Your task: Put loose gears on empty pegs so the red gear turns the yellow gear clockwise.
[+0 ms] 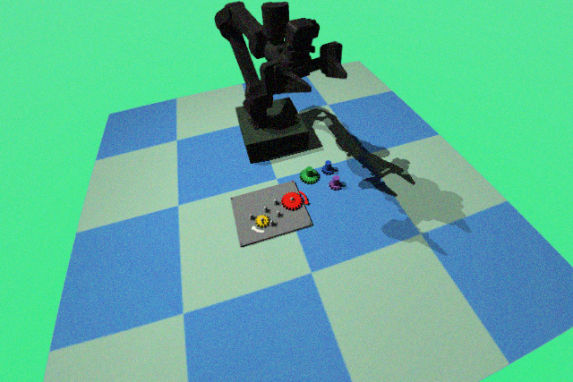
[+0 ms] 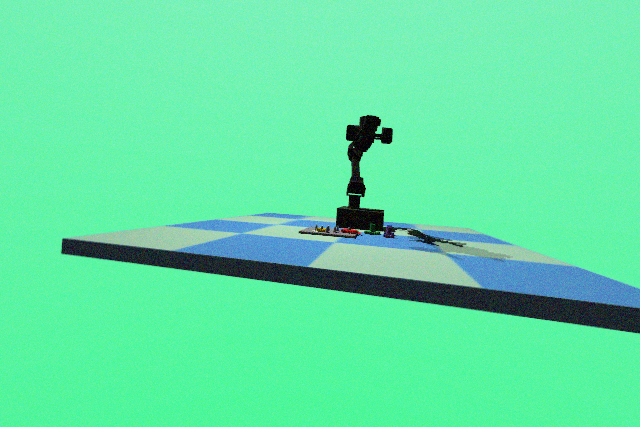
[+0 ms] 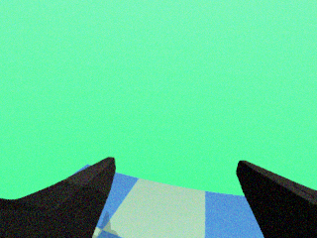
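The grey board (image 1: 244,235) (image 2: 307,232) lies on the table. The red gear (image 1: 286,204) (image 2: 349,230) sits at its right side, and the yellow gear (image 1: 259,224) sits near its left front. Several short empty pegs stand around and between them. Off the board's back right corner stand three loose gears with knobs: a large green gear (image 1: 309,176) (image 2: 372,231), a small blue gear (image 1: 328,168) and a small purple gear (image 1: 336,183) (image 2: 388,231). The gripper (image 1: 328,83) (image 3: 176,160) is open and empty, raised high above the table, away from board and gears.
The arm's dark base (image 1: 277,144) (image 2: 360,218) stands behind the board and gears. The arm's shadow falls on the blue and pale checkered table (image 1: 370,294) (image 2: 382,262), right of the loose gears. A red arrow (image 1: 304,197) and a white arrow (image 1: 257,230) mark the board.
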Controlling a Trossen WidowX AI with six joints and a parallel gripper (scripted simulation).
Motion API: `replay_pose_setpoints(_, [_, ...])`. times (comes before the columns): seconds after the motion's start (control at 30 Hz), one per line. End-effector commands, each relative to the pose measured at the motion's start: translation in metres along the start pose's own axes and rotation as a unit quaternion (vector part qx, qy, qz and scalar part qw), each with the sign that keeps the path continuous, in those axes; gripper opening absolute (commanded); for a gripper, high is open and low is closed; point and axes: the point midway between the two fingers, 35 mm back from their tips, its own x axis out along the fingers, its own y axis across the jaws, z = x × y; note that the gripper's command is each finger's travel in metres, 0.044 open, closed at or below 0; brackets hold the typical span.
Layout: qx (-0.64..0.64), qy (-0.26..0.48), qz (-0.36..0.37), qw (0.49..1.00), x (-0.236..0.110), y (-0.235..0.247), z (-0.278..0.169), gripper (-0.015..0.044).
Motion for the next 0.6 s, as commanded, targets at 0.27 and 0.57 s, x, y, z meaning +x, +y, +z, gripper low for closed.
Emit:
replay_pose_setpoints(0.27, [0.081,0.251,0.006,0.964,0.022,0.018,-0.119,0.0440])
replay_pose_setpoints(0.57, [0.138,0.560,-0.059,0.815,-0.026,0.035,-0.252,0.0440])
